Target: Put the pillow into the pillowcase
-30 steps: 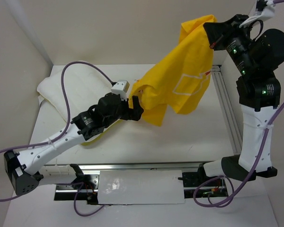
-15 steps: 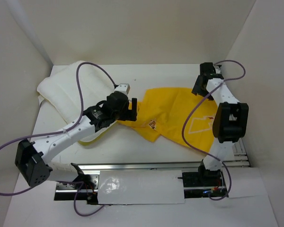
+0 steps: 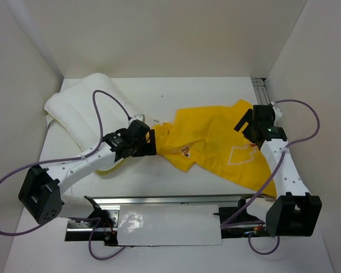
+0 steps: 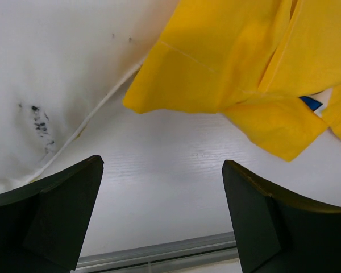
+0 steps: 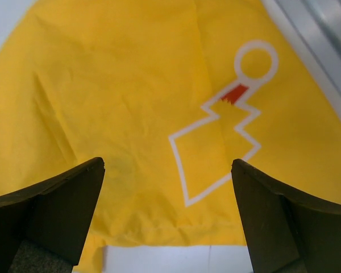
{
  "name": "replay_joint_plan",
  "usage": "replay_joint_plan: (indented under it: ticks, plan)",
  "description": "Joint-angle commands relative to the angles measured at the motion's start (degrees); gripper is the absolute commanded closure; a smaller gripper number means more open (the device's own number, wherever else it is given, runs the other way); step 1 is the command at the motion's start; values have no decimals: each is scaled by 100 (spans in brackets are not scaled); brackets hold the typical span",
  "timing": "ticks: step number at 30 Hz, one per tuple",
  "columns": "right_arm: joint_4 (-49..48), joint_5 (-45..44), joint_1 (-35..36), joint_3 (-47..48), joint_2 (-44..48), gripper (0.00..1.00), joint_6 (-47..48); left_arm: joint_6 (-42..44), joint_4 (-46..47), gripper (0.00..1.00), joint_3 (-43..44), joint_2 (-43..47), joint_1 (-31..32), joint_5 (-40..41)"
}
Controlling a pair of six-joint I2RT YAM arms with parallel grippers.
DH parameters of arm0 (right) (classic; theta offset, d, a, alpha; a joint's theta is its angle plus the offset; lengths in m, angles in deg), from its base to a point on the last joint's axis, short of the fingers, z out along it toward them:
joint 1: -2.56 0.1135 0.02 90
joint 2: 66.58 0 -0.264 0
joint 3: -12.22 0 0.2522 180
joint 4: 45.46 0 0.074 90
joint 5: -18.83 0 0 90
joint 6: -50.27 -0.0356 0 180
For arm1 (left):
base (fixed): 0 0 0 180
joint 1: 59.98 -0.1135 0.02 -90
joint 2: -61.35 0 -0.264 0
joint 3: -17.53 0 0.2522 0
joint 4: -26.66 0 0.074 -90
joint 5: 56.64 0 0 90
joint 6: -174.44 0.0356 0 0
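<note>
The yellow pillowcase point(image 3: 216, 145) lies crumpled on the table, right of centre, with a white lightning-shaped print facing up point(image 5: 131, 102). The white pillow point(image 3: 74, 105) rests at the back left, partly under my left arm. Its seam shows in the left wrist view point(image 4: 45, 74). My left gripper point(image 3: 152, 142) is open just off the pillowcase's left edge point(image 4: 227, 62), with only bare table between its fingers point(image 4: 162, 210). Over the right part of the pillowcase, my right gripper point(image 3: 242, 123) hovers open and holds nothing point(image 5: 167, 216).
An aluminium rail point(image 3: 260, 91) runs along the table's right side point(image 5: 324, 34). Another rail point(image 3: 159, 200) crosses the front by the arm bases, with a white plate point(image 3: 165, 224) below it. White walls close in the left, back and right.
My right arm came down from high at the back right and let go of the pillowcase, which dropped onto the table. The right gripper went from shut to open. The left arm shifted slightly.
</note>
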Motion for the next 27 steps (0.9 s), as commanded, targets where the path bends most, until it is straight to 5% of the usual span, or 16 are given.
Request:
replay_joint_plan:
  ticks: [1,9,15,25,27]
  plan:
    - [247,226,28,-591,364,0,-551,-347,242,1,-21,96,-88,93]
    - [362,1017,28,-1796,1340,0,-1122,-697,1771,4,-435,-220,-201,-733]
    - [677,587,28,-1920,1631,0,-1272,-831,1772,18,-120,-696,-202,-330]
    - [985,928,-24,-1972,1693,0,-1527,-1138,1455,22,444,-1391,-307,-92]
    - [986,1000,-24,-2165,1693,0,-1632,-1200,1455,43,444,-1391,-307,-21]
